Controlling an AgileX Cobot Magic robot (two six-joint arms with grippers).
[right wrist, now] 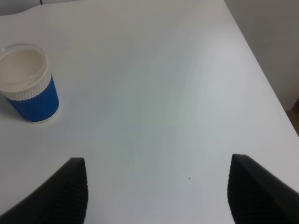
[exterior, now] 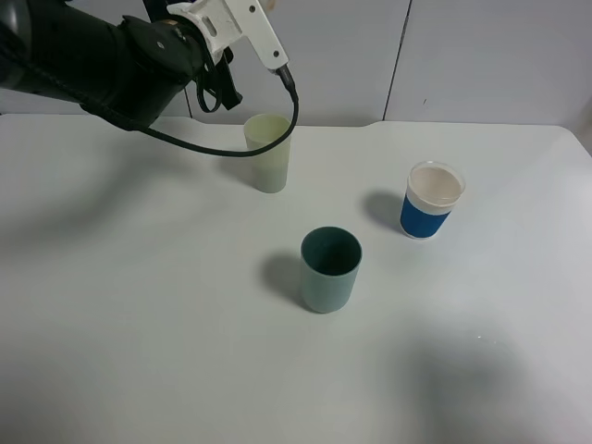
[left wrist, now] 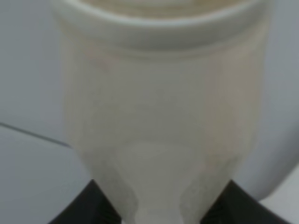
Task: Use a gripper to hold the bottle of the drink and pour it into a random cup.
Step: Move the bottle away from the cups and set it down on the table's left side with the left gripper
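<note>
Exterior high: teal cup (exterior: pixel 330 269) mid-table

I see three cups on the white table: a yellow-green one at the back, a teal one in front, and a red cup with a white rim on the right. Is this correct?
Not quite. The cup with a white rim on the right is blue, not red; the exterior high view and the right wrist view both show it. The rest holds: the yellow-green cup stands at the back and the teal cup in front, all on the white table.
</note>
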